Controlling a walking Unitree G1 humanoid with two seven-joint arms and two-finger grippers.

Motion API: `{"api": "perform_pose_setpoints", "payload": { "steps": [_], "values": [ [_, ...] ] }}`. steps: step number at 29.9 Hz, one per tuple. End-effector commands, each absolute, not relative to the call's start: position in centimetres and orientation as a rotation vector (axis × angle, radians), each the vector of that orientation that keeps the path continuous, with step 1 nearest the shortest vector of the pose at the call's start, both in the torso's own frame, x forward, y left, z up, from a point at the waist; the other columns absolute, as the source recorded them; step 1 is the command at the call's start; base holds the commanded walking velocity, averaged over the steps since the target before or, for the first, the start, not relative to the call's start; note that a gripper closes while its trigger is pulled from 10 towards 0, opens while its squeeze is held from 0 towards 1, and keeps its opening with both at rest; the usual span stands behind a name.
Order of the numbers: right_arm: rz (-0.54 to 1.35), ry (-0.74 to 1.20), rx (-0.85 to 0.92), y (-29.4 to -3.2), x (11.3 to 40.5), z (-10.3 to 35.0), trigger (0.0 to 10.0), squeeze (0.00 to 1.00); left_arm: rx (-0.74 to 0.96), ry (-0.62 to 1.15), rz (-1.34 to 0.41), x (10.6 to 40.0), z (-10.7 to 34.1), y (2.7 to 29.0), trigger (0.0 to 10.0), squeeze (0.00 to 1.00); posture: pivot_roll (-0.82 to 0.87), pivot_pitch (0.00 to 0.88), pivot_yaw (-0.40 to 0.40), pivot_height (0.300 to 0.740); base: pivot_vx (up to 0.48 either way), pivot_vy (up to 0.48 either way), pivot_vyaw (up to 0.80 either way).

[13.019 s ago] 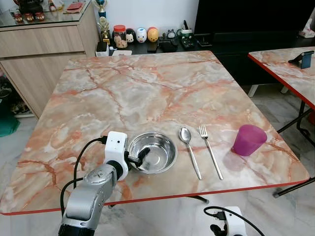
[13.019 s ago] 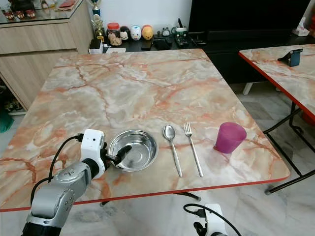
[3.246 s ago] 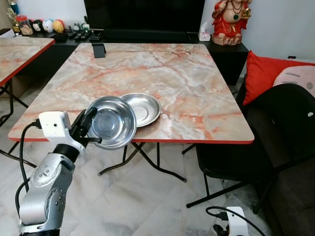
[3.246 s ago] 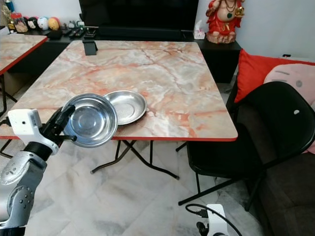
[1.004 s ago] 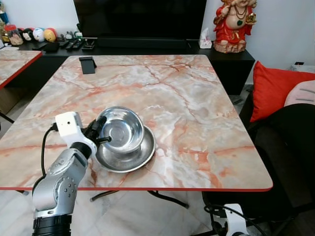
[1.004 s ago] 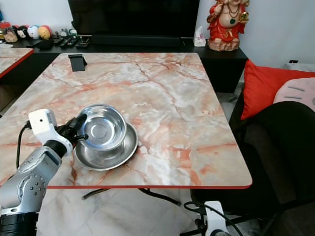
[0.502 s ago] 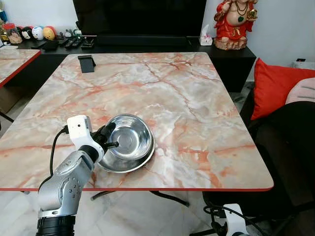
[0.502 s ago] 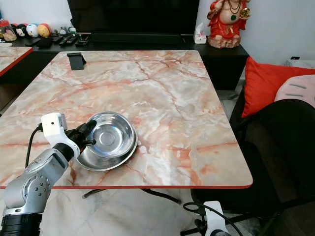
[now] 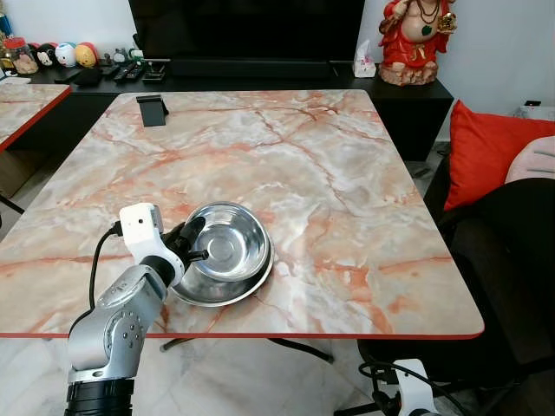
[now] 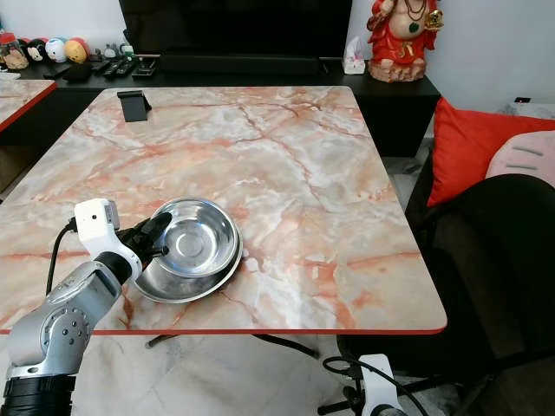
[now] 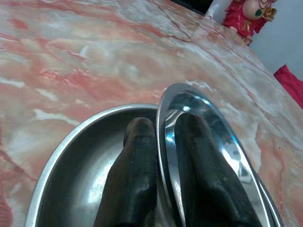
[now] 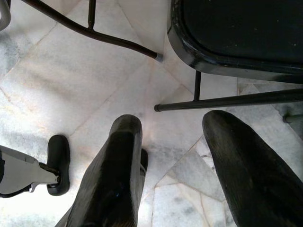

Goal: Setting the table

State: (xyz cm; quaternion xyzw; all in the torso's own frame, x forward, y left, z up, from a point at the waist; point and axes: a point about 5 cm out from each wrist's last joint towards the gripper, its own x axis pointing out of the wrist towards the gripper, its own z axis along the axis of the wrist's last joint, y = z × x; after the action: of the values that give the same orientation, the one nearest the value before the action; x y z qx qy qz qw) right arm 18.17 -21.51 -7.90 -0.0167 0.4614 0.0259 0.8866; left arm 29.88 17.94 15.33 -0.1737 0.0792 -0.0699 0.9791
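Silver and jointed, the robot's left arm reaches in from the near edge of the marbled tabletop (image 9: 347, 173), and its left pincer (image 9: 192, 242) is clamped narrow on the rim of a steel bowl (image 9: 232, 243). In the left wrist view one black finger (image 11: 135, 179) lies on one side of that rim and the other on the opposite side, with the thin metal edge pinched between them. The bowl sits inside a wider, shallow steel plate (image 9: 234, 290), tilted a little toward the pincer side; I cannot tell whether its base rests fully on the plate. Both dishes lie near the front edge of the tabletop, toward the robot's left.

Low at the robot's right, the right pincer (image 12: 173, 142) hangs over the pale tiled floor (image 12: 71, 71) with its fingers spread wide and nothing between them, near the legs of a black chair (image 10: 503, 251).

Farther across the tabletop a small dark phone stand (image 9: 153, 111) stands near the far left corner. Beyond the far edge runs a low black cabinet (image 9: 260, 74) with a dark television (image 9: 247, 26) on it, a red figurine (image 9: 414, 39) at its right end and a row of small round toys (image 9: 65, 55) at its left. A red cushion (image 9: 486, 147) lies to the right, behind the chair.
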Motion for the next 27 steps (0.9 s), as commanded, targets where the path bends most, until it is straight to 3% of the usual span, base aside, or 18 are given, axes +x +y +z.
{"api": "perform_pose_setpoints", "payload": {
  "steps": [1, 2, 3, 13, 27],
  "values": [
    [0.056, 0.956, -0.043, -21.7, 18.3, -7.8, 10.0, 0.00, -0.330, 0.142, -0.149, 30.0, 16.2, 18.0, 10.0, 0.31, -0.01, 0.000, -0.011, 0.707, 0.000, 0.000, 0.00],
    [0.056, 0.956, -0.043, -21.7, 18.3, -7.8, 10.0, 0.00, -0.328, 0.144, -0.150, 30.0, 16.2, 18.0, 10.0, 0.31, -0.01, 0.000, -0.011, 0.707, 0.000, 0.000, 0.00],
    [0.056, 0.956, -0.043, -21.7, 18.3, -7.8, 10.0, 0.00, -0.328, 0.145, -0.150, 30.0, 16.2, 18.0, 10.0, 0.00, -0.01, 0.000, -0.011, 0.707, 0.000, 0.000, 0.00],
    [0.061, 0.957, -0.045, -21.6, 18.4, -7.8, 10.0, 0.00, -0.246, 0.170, -0.129, 29.7, 16.2, 19.2, 10.0, 0.00, 0.00, 0.000, -0.014, 0.707, 0.000, 0.000, 0.00],
    [0.064, 0.957, -0.045, -21.6, 18.4, -7.8, 10.0, 0.00, -0.197, 0.195, -0.170, 29.4, 15.9, 18.8, 10.0, 0.00, 0.00, 0.000, -0.013, 0.707, 0.000, 0.000, 0.00]
  ]
}}
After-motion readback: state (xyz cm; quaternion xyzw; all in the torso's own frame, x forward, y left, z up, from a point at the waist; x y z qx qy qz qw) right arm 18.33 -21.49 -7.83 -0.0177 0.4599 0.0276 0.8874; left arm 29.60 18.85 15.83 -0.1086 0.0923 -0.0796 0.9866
